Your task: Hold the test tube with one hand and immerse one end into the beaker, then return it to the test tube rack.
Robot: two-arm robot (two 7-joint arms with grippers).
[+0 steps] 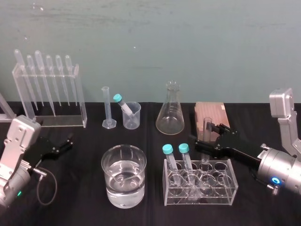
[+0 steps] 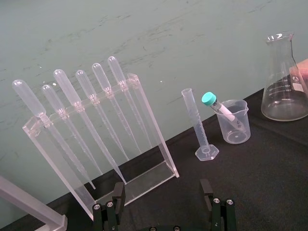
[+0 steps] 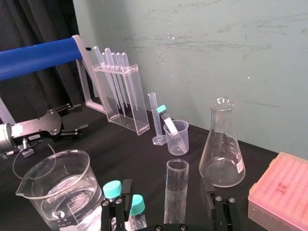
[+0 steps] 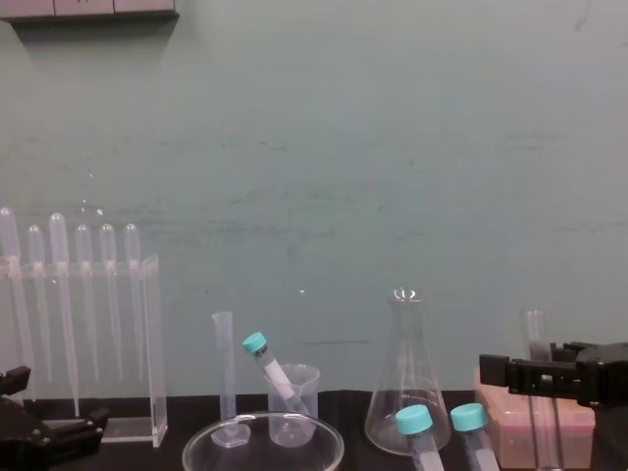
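Jaws wide, the right gripper (image 3: 166, 186) brackets the test tube (image 3: 176, 197) right of the beaker (image 3: 57, 202); the left gripper (image 1: 67, 142) idles beyond, jaws spread. Looks like slick, brittle glass, so pinch gently near the rim.

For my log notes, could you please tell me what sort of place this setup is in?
Likely a chemistry lab bench: a stand of pipettes, a conical flask and a water-filled beaker sit on a black table.

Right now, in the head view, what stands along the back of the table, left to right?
Pipette stand, measuring cylinder, small beaker, flask, pink box. The right gripper, open, hovers in front of the box, facing the tall tube; the left gripper, open, sits at the near left.
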